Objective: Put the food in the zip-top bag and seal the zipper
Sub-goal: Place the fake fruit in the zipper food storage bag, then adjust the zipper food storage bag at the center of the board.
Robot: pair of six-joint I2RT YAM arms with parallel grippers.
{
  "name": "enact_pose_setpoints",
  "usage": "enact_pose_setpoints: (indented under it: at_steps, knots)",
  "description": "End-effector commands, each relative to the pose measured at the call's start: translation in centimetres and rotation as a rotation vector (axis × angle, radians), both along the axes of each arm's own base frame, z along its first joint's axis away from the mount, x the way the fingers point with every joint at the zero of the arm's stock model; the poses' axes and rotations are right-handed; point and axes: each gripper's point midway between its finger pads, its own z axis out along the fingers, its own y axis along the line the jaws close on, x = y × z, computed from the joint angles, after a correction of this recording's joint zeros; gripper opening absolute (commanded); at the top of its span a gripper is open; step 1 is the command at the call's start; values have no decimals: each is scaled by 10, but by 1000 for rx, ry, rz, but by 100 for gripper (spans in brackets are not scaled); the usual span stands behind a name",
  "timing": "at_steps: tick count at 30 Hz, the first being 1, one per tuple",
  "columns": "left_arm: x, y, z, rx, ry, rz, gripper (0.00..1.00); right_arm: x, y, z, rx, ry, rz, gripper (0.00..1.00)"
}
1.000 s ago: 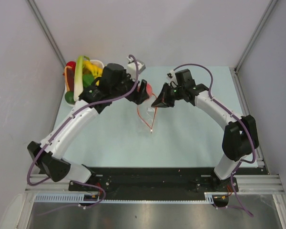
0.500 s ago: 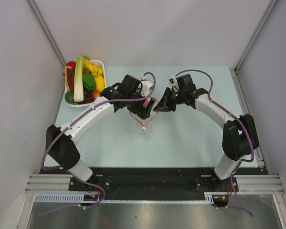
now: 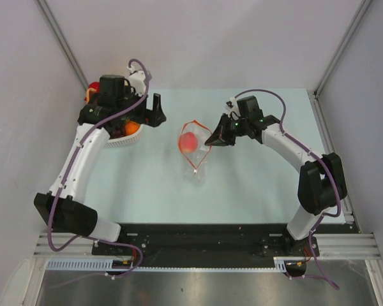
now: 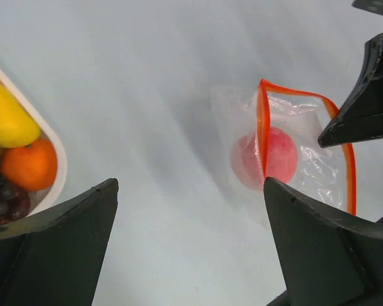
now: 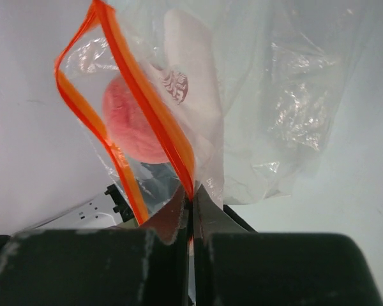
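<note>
The right pincer (image 3: 210,140) is clamped on the orange-red zipper (image 5: 150,105), propping the zip-top bag (image 3: 196,159) open mid-counter (image 3: 255,191), with a pink-red round fruit (image 3: 189,141) inside. The left pincer (image 4: 190,183), spread wide and empty, hovers just right of the white basket (image 3: 118,143) at far left. The rest of the food (image 4: 29,164) lies there, so the left arm is nearer, with the bag's mouth off to its right.

Pale blue table (image 3: 255,185) w/ plain grey walls (image 3: 210,38) around.
</note>
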Motion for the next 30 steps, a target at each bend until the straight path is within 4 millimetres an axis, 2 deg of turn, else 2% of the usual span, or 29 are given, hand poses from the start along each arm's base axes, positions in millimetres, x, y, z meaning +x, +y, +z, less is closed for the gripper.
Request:
enact_pose_setpoints:
  at_steps: [1,2,3,5,6,7,11,12,14,17,18,20,21,24,26,29,30]
  knots:
    - [-16,-5,-2,-44,26,-51,99,6,5,37,47,-89,32,0]
    - [-21,-9,-6,-48,32,-59,100,6,5,36,45,-90,35,0]
    - [-24,-11,-17,-44,48,-60,100,7,3,36,40,-89,31,0]
    - [-30,-17,-22,-47,50,-69,99,7,2,37,36,-91,28,0]
    - [-34,-21,-32,-44,64,-82,100,8,2,37,35,-94,26,0]
    - [-42,-33,-36,-52,78,-101,100,8,2,37,32,-96,26,0]
    - [-55,-56,-57,-20,103,-155,99,7,3,36,29,-97,37,0]
    - [-53,-61,-66,-24,128,-154,98,8,3,35,25,-97,34,0]
    - [-53,-69,-72,-32,150,-171,95,7,2,35,21,-100,34,0]
    - [-50,-75,-81,-25,196,-185,76,5,0,35,12,-117,35,0]
    - [-50,-75,-82,-22,204,-189,55,6,-1,35,7,-120,33,0]
    - [-52,-77,-79,-30,215,-198,35,5,-4,36,-4,-138,35,0]
    - [-54,-77,-74,-38,207,-198,21,6,-5,37,-7,-146,33,0]
    - [-57,-76,-55,-54,170,-201,0,5,-9,42,-33,-210,34,0]
    - [-60,-72,-33,-59,122,-203,0,2,-10,48,-80,-265,35,0]
    - [-69,-68,-13,-42,107,-226,0,2,-18,56,-199,-362,50,0]
    - [-68,-64,-13,-15,109,-209,0,3,-22,56,-232,-381,45,0]
